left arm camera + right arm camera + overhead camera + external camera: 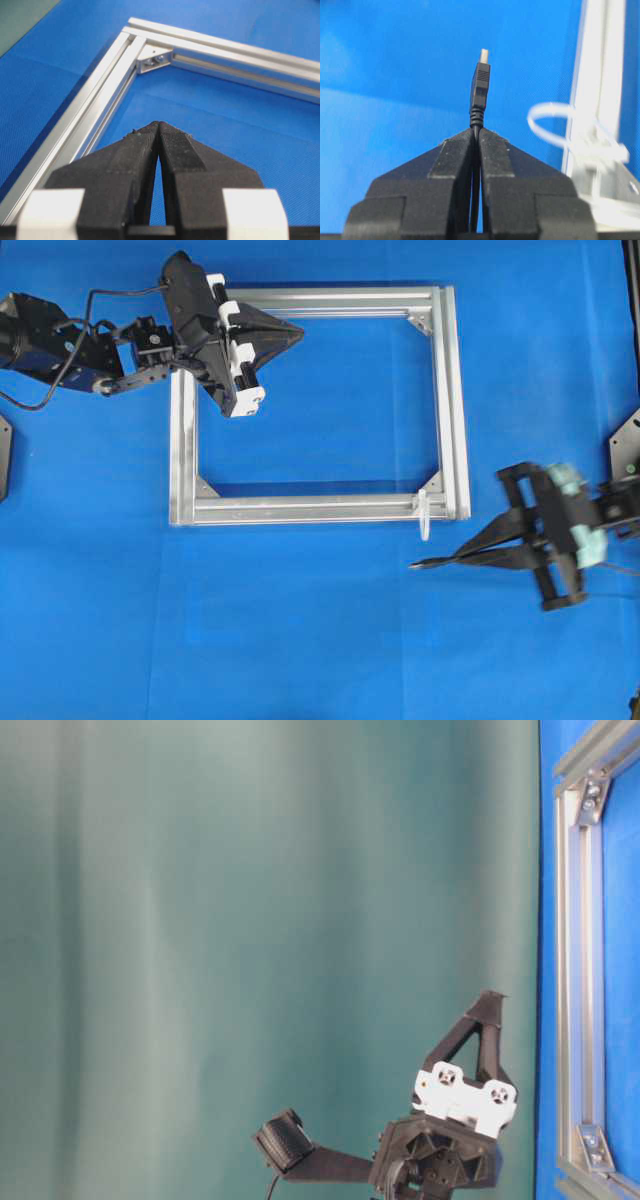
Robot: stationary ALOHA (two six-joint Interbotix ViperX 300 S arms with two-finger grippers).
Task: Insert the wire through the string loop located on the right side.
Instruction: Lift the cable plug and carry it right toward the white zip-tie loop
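No legible writing. Right end effector (476,131) grasps the wire (480,85), its length cut off; string loop (549,120) blurred; left end effector (158,125) clenched, empty.

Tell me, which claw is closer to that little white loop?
The right claw, gripping the wire, sits just below the loop. The left claw hovers over the frame's far top-left corner.

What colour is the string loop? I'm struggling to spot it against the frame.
Whitish and translucent; the string loop shows best in the right wrist view.
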